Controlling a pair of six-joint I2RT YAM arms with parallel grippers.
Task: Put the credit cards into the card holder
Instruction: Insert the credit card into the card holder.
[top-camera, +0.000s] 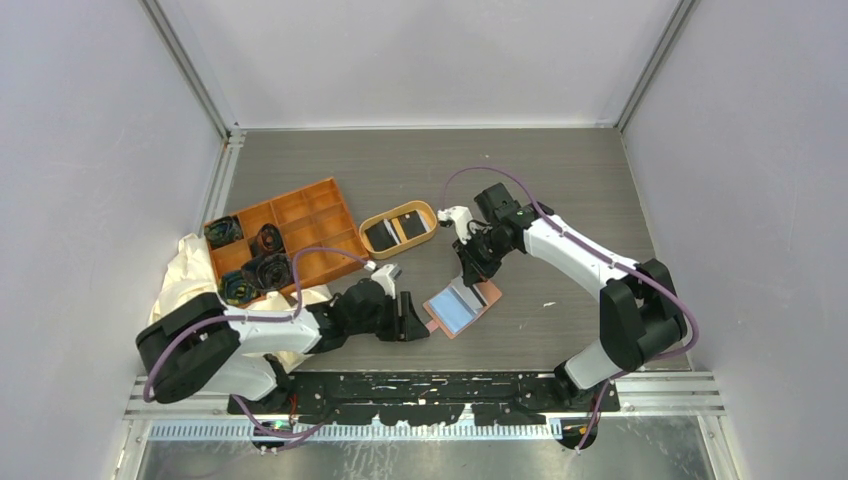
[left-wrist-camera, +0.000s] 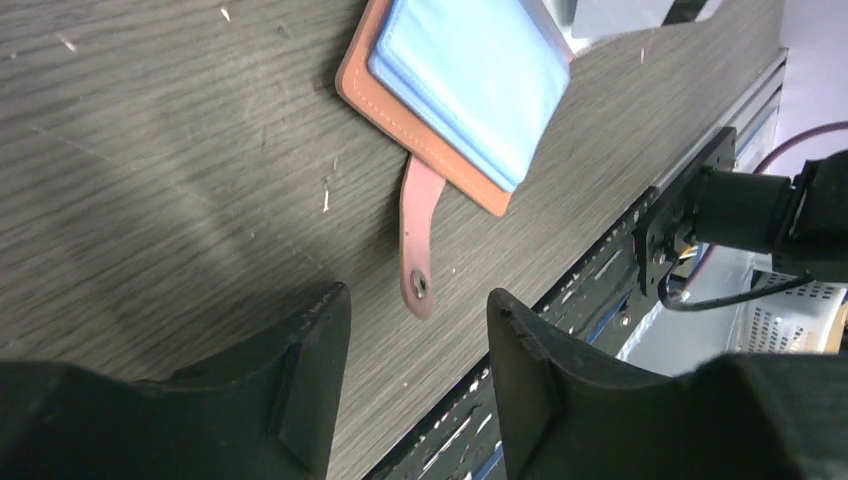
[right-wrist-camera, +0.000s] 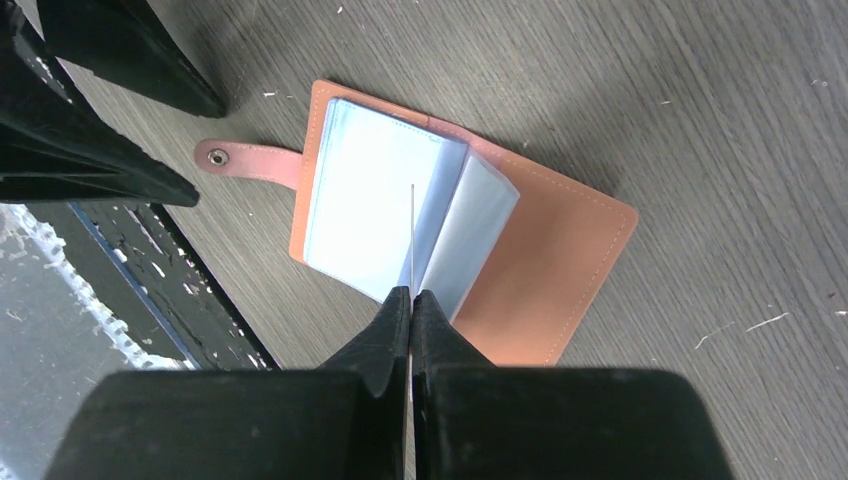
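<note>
The card holder (top-camera: 460, 308) lies open on the table, tan leather outside and bluish pockets (right-wrist-camera: 360, 200) fanned up. My right gripper (right-wrist-camera: 411, 293) hangs right above it, shut on a credit card (right-wrist-camera: 412, 230) that shows edge-on as a thin line over the pockets. My left gripper (left-wrist-camera: 418, 293) is open and low over the table, its jaws either side of the end of the holder's snap tab (left-wrist-camera: 420, 240) without touching it. Two more dark credit cards (top-camera: 394, 231) lie in the oval tan tray (top-camera: 432, 213).
An orange compartment tray (top-camera: 300, 215) with dark bundled items stands at the left, with a cream cloth (top-camera: 185, 270) beside it. The table's black front rail (left-wrist-camera: 600, 270) runs just in front of the left fingers.
</note>
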